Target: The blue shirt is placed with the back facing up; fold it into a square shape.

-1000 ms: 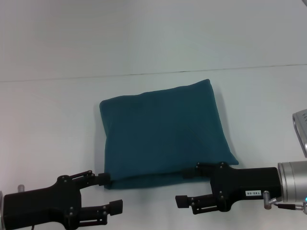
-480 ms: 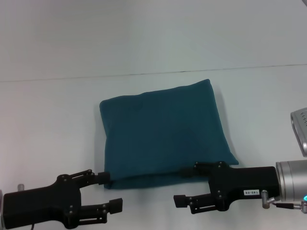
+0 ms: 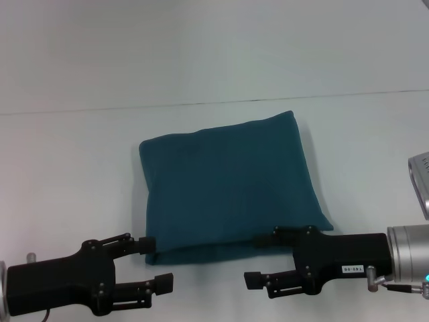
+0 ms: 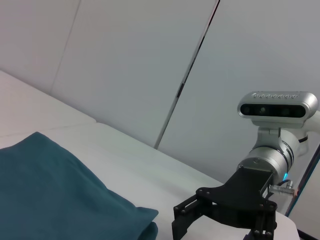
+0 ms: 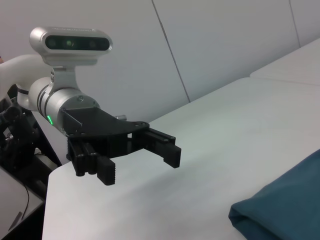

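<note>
The blue shirt lies folded into a rough square in the middle of the white table, plain side up, with no lettering showing. My left gripper is open and empty, just off the shirt's near left corner. My right gripper is open and empty at the shirt's near edge, toward its right corner. The left wrist view shows the shirt's folded corner and the right gripper beyond it. The right wrist view shows the left gripper, open, and a shirt corner.
The white table stretches around the shirt on all sides. Its far edge meets another white tabletop. The right arm's wrist camera housing juts in at the right edge.
The left gripper has shifted slightly by the shirt's near left corner. The right gripper and the shirt have stayed almost still.
</note>
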You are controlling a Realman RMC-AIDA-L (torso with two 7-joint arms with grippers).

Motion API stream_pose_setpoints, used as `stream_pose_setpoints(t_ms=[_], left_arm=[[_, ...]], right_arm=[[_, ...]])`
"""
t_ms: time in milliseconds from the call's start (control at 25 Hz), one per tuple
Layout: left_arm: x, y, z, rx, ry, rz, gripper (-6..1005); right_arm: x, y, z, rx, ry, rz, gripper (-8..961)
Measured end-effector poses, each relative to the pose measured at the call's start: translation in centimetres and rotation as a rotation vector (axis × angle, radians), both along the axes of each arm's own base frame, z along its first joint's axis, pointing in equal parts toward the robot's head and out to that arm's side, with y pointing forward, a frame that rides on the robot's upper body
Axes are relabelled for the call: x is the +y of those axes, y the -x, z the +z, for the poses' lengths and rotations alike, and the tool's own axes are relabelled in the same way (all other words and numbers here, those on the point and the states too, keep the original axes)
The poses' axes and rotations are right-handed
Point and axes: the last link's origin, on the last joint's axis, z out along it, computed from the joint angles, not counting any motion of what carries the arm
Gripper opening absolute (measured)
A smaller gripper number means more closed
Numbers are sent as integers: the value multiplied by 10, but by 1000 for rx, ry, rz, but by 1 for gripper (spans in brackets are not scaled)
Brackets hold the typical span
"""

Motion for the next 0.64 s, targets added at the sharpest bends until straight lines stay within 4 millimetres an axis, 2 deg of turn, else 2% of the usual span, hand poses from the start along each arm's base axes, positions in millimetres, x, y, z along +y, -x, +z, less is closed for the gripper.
stream_pose_setpoints(t_ms=[640], left_arm=[[1,-1,1,-1,2,-2,859]], right_arm=[[2,0,1,-7,-3,3,915]])
